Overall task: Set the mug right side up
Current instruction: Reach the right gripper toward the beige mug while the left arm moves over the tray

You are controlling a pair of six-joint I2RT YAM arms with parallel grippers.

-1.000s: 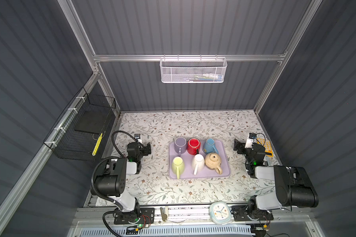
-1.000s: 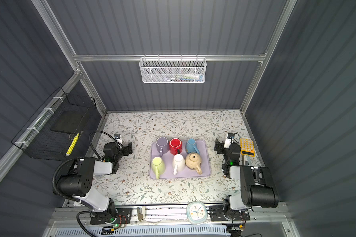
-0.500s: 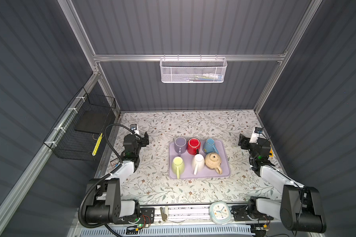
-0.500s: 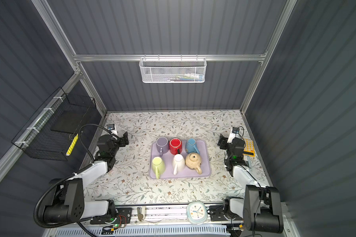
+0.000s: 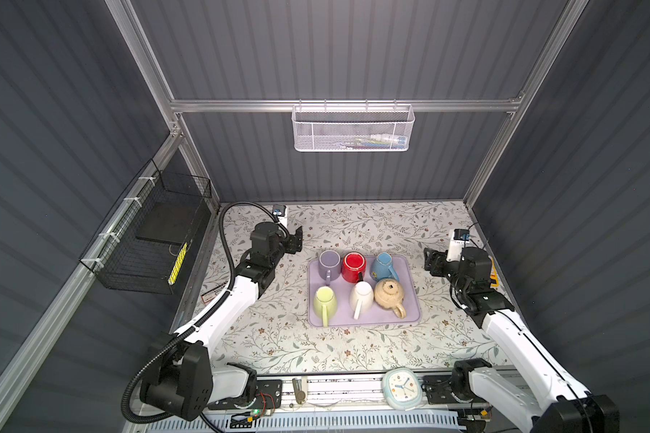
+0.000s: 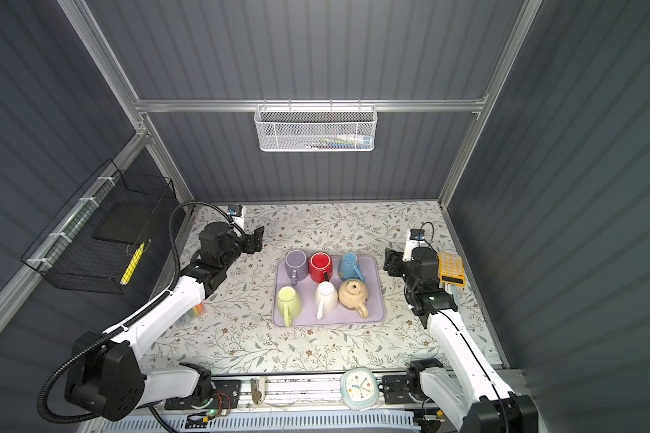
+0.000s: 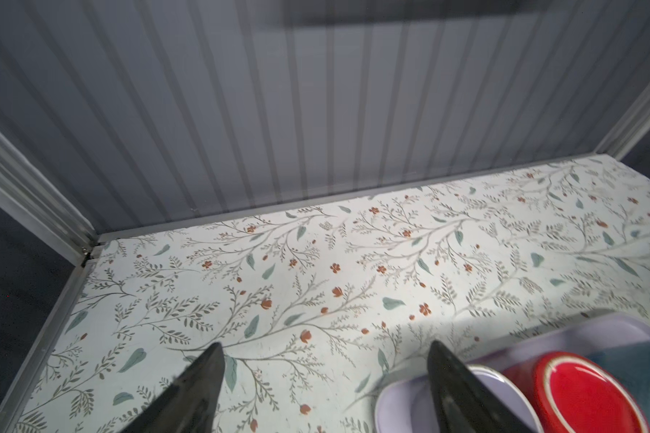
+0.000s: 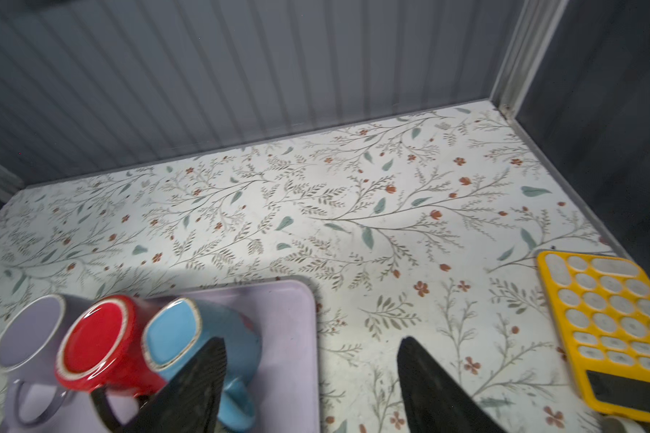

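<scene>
The red glazed ceramic mug (image 5: pixel 353 265) stands bottom-up in the back row of the lilac plastic tray (image 5: pixel 410 270) on the floral worktop (image 5: pixel 278 348). Only the wrist views show plainly that the left fingers (image 7: pixel 192 390) and right fingers (image 8: pixel 428 390) are spread wide and empty. The yellow plastic calculator (image 8: pixel 612 322) appears in the right wrist view but not in the left.

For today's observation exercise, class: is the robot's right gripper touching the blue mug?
Apart. A top view shows a strip of bare tray and tablecloth between the right gripper and the blue mug.
</scene>
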